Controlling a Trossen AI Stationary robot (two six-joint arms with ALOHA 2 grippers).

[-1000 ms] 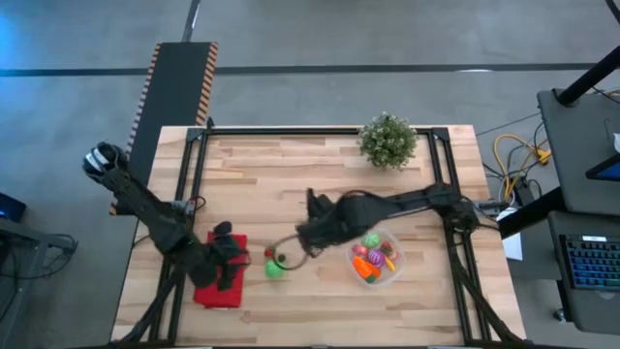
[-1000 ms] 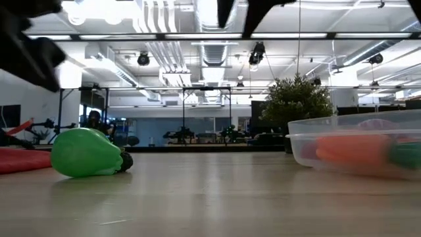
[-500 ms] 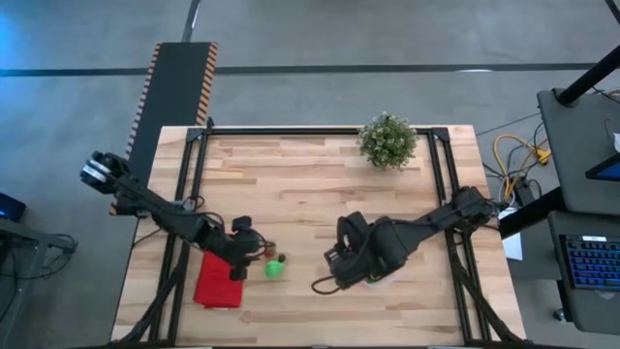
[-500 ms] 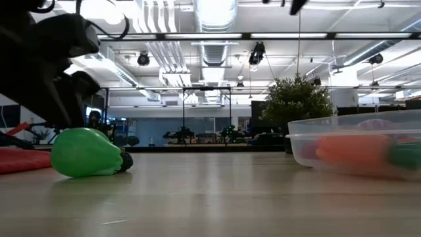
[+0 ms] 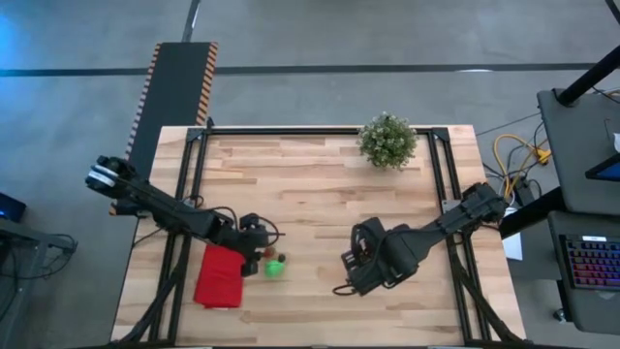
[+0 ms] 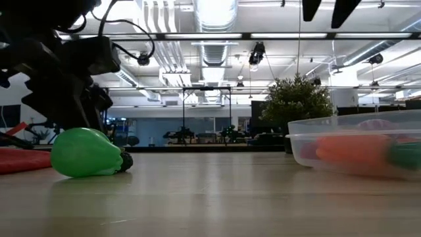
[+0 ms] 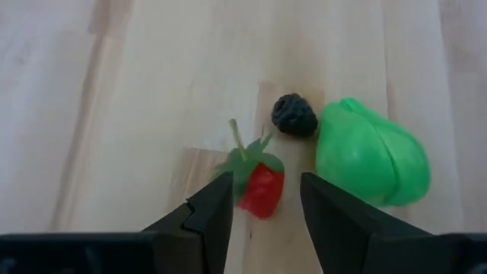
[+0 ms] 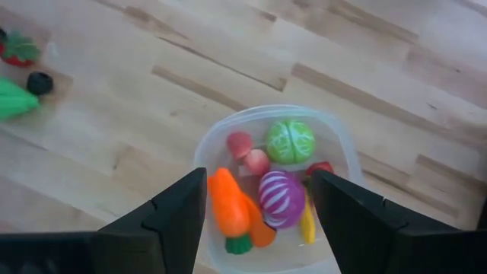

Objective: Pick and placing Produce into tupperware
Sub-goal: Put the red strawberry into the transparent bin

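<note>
The left gripper [image 7: 265, 204] hangs low over the wooden table [image 5: 291, 184] with its two fingers apart and nothing between them. A toy strawberry [image 7: 259, 185], red with a green leafy top, lies on the wood right in line with the gap between the fingertips, just ahead of them and not touched. Just beyond it sits a small black berry [image 7: 294, 116], and touching that berry's side is a large green pear-shaped piece [image 7: 370, 162]. In the high view this cluster lies just beside a red folded cloth [image 5: 219, 278].

The right gripper [image 8: 259, 199] hovers above the clear round tupperware [image 8: 205, 148], fingers spread wide and empty. Inside the tupperware lie an orange carrot [image 8: 227, 207], a green cabbage [image 8: 290, 142], a purple piece [image 8: 281, 199] and pinkish-red pieces.
</note>
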